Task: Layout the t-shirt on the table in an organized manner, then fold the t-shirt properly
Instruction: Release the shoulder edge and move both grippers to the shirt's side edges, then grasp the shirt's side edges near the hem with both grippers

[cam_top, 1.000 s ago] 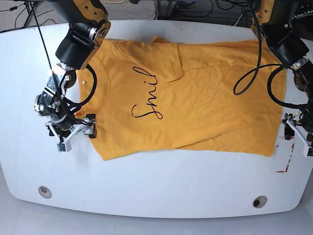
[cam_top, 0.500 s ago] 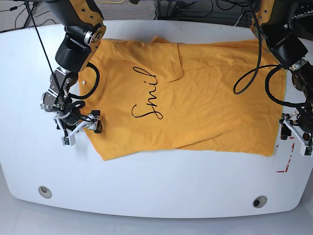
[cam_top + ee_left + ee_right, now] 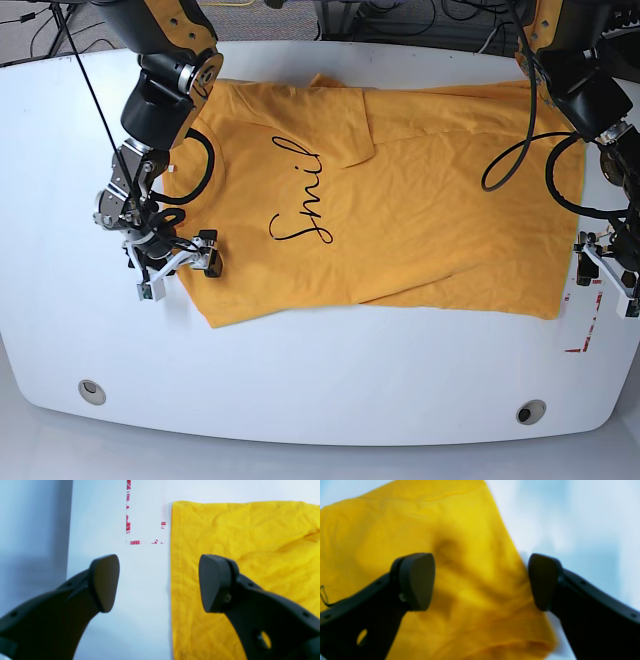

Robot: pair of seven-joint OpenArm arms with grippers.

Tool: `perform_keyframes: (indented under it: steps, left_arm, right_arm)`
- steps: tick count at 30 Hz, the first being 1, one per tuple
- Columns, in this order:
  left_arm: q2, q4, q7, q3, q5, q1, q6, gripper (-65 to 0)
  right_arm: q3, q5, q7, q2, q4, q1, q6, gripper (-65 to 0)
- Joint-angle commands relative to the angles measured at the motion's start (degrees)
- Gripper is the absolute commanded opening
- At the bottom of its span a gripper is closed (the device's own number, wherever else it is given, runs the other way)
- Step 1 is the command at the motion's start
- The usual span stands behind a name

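Here, soft creased t-shirt (image 3: 400, 200) — flat on glossy table (image 3: 300, 390).

The t-shirt (image 3: 400, 200) is orange-yellow with black cursive lettering (image 3: 297, 195) across it. The counter (image 3: 300, 380) is glossy white, with red tape marks (image 3: 128, 512) and two grey grommets (image 3: 92, 391). Both grippers have black jaws.

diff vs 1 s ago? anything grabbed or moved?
The right gripper has slid along the t-shirt edge toward the near sleeve corner and slightly inward over the cloth; it is open and straddles the sleeve edge. The left gripper barely shifted and is open over the hem edge beside the red tape. Nothing grabbed or released. The shirt lies unchanged on the table.
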Motion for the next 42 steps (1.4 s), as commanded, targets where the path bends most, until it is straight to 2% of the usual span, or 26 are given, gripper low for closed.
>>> perform_keyframes:
  steps: [1, 6, 12, 14, 16, 19, 22, 29, 35, 42]
  left_arm:
    - [-1.09, -2.32, -1.37, 0.04, -0.58, -2.23, 0.1, -18.9]
    - [-1.36, -8.74, -3.48, -0.14, -0.58, -5.04, 0.1, -18.6]
    - [-2.68, -15.33, -4.71, -0.14, -0.67, -8.12, 0.1, -18.6]
    - [-2.76, -17.17, -6.56, -0.14, -0.58, -8.91, 0.1, -18.6]
    - [-2.94, -19.72, -10.08, 0.04, -0.58, -9.17, 0.1, -18.5]
    - [-4.26, -23.42, -13.33, 0.13, -0.58, -10.23, 0.1, -18.3]
    - [-4.43, -28.69, -15.79, 1.45, -0.58, -12.16, 0.67, -16.5]
    - [-6.28, -39.68, -23.09, 5.4, -0.58, -14.27, 5.94, -6.5]
    - [-7.6, -45.13, -29.68, 7.42, -0.58, -14.27, 10.51, -5.1]
    - [-8.04, -51.11, -33.72, 8.3, -0.58, -14.36, 10.87, -5.1]
  right_arm:
    - [-1.47, 0.53, -0.29, -0.12, 0.6, 1.32, 0.16, -10.9]
    - [-6.66, 0.97, -0.29, -0.12, 0.6, 1.23, 0.16, -21.9]
    - [-7.01, 0.97, -0.29, -0.12, 0.51, 1.23, 0.16, -36.9]
    - [-7.01, 0.97, -0.2, -0.12, 0.51, 1.23, 0.16, -43.6]
    - [-7.1, 0.79, -0.2, -0.12, 0.51, 1.23, 0.16, -53.6]
    - [-7.1, 0.7, -0.2, -0.12, 0.51, 1.32, 0.07, -65.0]
    - [-7.1, 0.7, -0.2, -0.12, 0.51, 1.32, 0.07, -65.0]
    - [-7.1, 0.61, -0.2, -0.03, 0.6, 1.32, 0.07, -65.0]
    - [-7.1, 0.61, -0.2, -0.03, 0.6, 1.32, 0.07, -65.0]
    - [-7.1, 0.7, -0.2, 0.05, 0.69, 1.14, 0.16, -65.0]
